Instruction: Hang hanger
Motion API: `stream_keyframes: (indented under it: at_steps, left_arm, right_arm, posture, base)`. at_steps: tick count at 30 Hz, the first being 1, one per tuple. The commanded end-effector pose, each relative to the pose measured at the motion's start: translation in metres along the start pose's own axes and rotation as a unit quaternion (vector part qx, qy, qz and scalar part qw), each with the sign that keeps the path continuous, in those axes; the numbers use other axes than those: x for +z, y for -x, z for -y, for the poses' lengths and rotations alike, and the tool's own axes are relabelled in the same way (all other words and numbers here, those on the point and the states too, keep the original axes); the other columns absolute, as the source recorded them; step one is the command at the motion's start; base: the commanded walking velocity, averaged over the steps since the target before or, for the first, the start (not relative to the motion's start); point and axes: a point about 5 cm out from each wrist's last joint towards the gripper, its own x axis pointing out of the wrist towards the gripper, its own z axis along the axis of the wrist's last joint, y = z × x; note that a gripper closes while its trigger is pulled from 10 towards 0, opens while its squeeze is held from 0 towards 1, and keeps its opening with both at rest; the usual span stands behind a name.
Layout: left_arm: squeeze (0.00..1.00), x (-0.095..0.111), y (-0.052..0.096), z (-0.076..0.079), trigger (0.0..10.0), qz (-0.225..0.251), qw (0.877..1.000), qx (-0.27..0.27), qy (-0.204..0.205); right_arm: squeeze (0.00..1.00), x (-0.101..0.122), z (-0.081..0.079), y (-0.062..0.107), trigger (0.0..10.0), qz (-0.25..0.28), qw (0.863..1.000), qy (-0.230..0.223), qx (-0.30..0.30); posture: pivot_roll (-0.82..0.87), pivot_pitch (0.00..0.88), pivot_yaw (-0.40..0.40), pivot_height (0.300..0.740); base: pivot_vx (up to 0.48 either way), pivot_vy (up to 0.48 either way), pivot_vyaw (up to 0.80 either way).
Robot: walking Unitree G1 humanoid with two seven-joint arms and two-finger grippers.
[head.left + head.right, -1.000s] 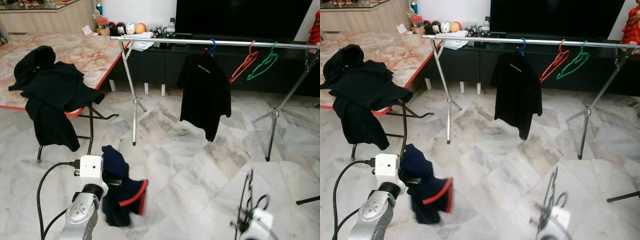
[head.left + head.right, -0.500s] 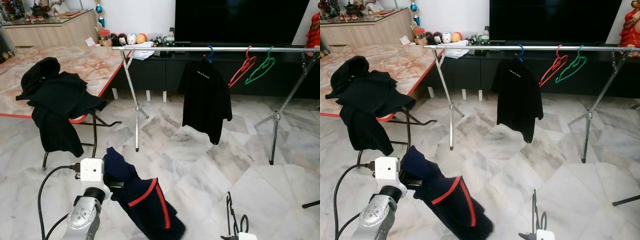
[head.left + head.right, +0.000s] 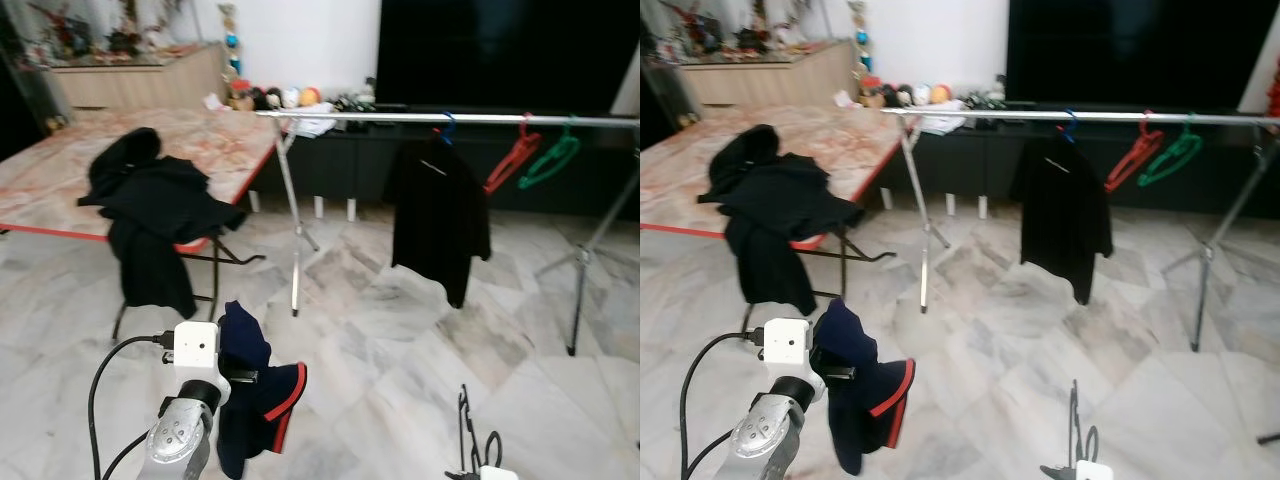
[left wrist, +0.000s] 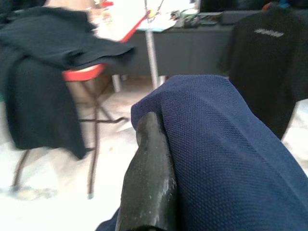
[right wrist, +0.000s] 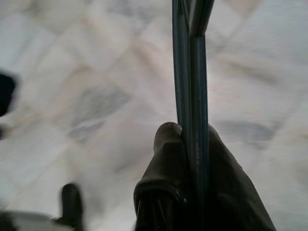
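Note:
My left gripper [image 4: 166, 159] is shut on a navy garment with red trim [image 3: 252, 385], which hangs from it low on the left, above the floor. One black finger [image 4: 149, 183] shows against the cloth; the other is covered. My right gripper [image 5: 192, 149] is shut on the thin wire of a dark hanger [image 5: 192, 72], which stands upright at the bottom right [image 3: 468, 430]. Across the back of the room runs a silver clothes rail [image 3: 450, 118]. It carries a black shirt [image 3: 440, 215] on a blue hanger, a bare red hanger [image 3: 510, 160] and a bare green hanger [image 3: 550, 158].
A marble-topped folding table [image 3: 60, 170] with a red edge stands at the left, with black clothes [image 3: 150, 205] draped over its corner. The rail's tripod legs [image 3: 295, 250] stand on the marble floor. A dark TV cabinet [image 3: 500, 60] lies behind the rail.
The camera has shifted, moving the whole scene rightward. The navy garment swung out long half a second ago and now hangs bunched. The hanger sits lower in view than one second ago.

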Motion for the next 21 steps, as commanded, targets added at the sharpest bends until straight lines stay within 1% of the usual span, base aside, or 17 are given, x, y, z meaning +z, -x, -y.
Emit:
stream_keyframes:
  at_steps: [1, 9, 14, 17, 21]
  left_arm:
    - [0.00, 0.0010, -0.0001, -0.0024, 10.0, 0.004, 1.000, -0.001, -0.013]
    - [0.00, 0.0029, -0.0028, -0.0033, 10.0, 0.006, 1.000, -0.005, -0.009]
    - [0.00, 0.0010, -0.0012, -0.0028, 10.0, 0.003, 1.000, -0.009, -0.009]
    - [0.00, -0.0016, 0.0007, -0.0056, 10.0, -0.001, 1.000, -0.005, -0.010]
    - [0.00, -0.0004, -0.0006, -0.0078, 10.0, -0.002, 1.000, -0.002, -0.012]
  right_arm:
    - [0.00, -0.0047, -0.0046, 0.0009, 10.0, -0.010, 1.000, 0.004, 0.008]
    - [0.00, -0.0060, -0.0036, 0.0012, 10.0, -0.013, 1.000, 0.000, 0.004]
    - [0.00, -0.0054, -0.0042, 0.0010, 10.0, -0.012, 1.000, 0.003, 0.006]
    - [0.00, -0.0044, -0.0052, 0.0007, 10.0, -0.011, 1.000, 0.006, 0.008]
    - [0.00, -0.0012, -0.0056, -0.0002, 10.0, -0.007, 1.000, 0.005, 0.008]
  posture:
    - [0.01, 0.000, 0.072, 0.740]
    - [0.01, 0.000, 0.075, 0.740]
    - [0.01, 0.000, 0.077, 0.740]
    - [0.01, 0.000, 0.077, 0.740]
    - [0.02, 0.000, 0.076, 0.740]
  base:
    - [0.000, 0.480, 0.00]
    - [0.000, 0.480, 0.00]
    - [0.000, 0.480, 0.00]
    - [0.000, 0.480, 0.00]
    - [0.000, 0.480, 0.00]
